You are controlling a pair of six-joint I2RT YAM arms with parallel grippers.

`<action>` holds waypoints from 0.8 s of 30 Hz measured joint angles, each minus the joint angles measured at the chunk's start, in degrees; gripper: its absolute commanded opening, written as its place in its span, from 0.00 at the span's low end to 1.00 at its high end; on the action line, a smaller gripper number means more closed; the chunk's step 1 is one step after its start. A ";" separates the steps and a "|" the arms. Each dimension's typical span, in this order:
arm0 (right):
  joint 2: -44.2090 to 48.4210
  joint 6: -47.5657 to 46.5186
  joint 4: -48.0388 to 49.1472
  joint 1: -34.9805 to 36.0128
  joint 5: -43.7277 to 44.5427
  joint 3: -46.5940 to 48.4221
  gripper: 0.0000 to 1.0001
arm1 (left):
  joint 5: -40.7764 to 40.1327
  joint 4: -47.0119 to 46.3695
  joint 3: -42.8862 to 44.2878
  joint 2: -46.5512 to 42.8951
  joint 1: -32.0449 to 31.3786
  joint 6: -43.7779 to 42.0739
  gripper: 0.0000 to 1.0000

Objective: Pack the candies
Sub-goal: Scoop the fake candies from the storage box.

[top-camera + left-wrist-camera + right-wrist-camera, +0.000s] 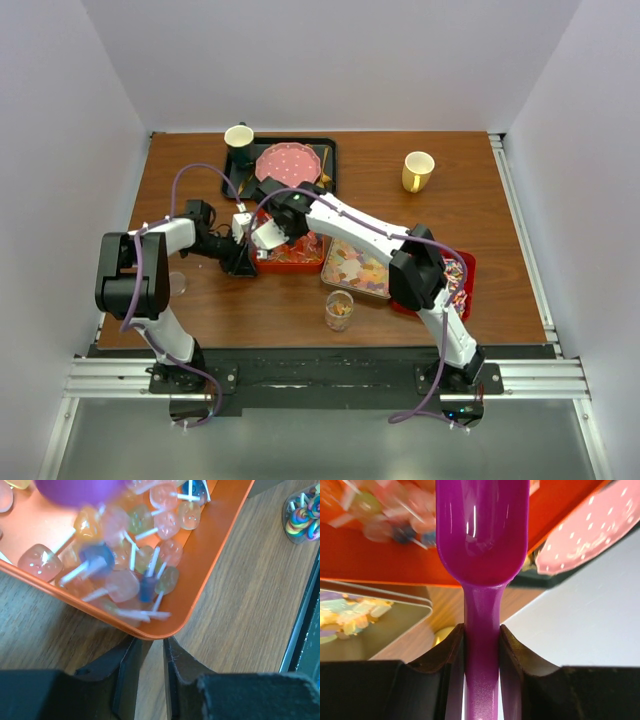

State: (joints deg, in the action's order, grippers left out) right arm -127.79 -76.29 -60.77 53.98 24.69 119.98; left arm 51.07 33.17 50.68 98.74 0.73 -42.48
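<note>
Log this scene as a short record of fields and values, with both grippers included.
right gripper: shut on the handle of the purple scoop
scoop position: bowl over the orange tray
left gripper: fingers nearly together at the orange tray's corner; grip unclear
orange tray contents: stick candies, piled toward that corner
metal tray: pastel candies
clear cup: a few candies inside, standing near the front edge
pink plate: on the black tray at the back
yellow mug: back right, alone
</note>
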 measured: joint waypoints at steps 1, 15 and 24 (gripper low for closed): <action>0.26 0.00 -0.15 0.52 -0.46 -0.26 0.00 | -0.02 -0.07 0.00 0.00 0.00 0.02 0.28; 0.17 -7.96 -2.03 -5.53 -1.53 6.51 0.00 | -0.02 -0.28 0.00 0.44 0.00 -0.09 0.27; 0.24 -19.10 -1.09 -6.75 1.14 2.36 0.00 | 0.13 -0.26 0.00 0.44 0.02 -0.15 0.26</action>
State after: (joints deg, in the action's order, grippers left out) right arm -127.55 -95.39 -61.87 47.22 25.82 122.34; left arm 51.20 32.91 50.68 99.18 0.75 -42.63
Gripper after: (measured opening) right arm 0.301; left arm 0.262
